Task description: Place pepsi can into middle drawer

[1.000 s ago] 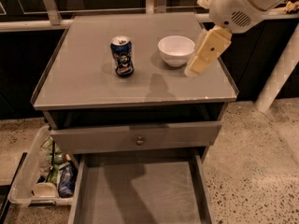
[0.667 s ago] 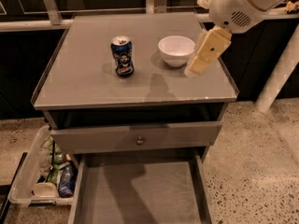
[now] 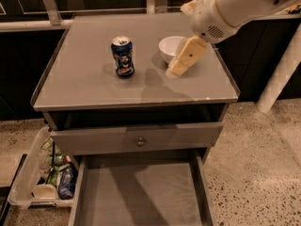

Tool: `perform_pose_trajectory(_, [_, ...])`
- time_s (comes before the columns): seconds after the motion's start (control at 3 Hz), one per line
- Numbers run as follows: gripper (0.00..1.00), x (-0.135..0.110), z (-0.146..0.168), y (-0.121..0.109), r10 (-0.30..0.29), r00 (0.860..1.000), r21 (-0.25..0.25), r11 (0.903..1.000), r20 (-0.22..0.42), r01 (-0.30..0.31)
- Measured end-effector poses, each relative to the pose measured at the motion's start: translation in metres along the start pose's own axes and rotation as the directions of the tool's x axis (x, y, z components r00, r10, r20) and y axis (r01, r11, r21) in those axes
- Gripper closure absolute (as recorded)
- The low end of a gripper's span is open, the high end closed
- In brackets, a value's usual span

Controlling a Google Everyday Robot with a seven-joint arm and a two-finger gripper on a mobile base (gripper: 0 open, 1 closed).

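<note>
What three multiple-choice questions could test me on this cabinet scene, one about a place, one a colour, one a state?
1. Where is the pepsi can?
A. on the cabinet top, left of the white bowl
B. inside that bowl
C. lying on the floor

2. What colour is the can's body?
A. green
B. orange
C. dark blue

3. How is the middle drawer?
A. shut
B. pulled out, floor bare
C. pulled out, holding the can

Answers:
1 A: it stands upright on the top, and the gripper hangs over the top beside the bowl.
2 C: dark blue below a silver lid.
3 B: its grey floor shows with nothing on it.
</note>
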State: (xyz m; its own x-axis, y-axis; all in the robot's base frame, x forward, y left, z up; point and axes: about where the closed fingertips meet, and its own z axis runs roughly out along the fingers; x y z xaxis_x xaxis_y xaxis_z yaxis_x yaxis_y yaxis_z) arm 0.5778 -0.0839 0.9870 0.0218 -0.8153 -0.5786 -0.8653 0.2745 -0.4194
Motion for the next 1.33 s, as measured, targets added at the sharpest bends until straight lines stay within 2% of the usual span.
perform_pose_trajectory(0.67, [0.00, -0.009, 0.070, -0.017, 0.031, 0.990, -0.021, 0.9994, 0.140, -0.029])
perform_pose_trajectory(1.0, [0.00, -0.018, 0.103, -0.021, 0.051, 0.984, -0.068, 0.9969, 0.173, -0.040])
perform_pose_trajectory(1.33, [0.00, -0.027, 0.136, -0.021, 0.093, 0.973, -0.135, 0.9887, 0.211, -0.066])
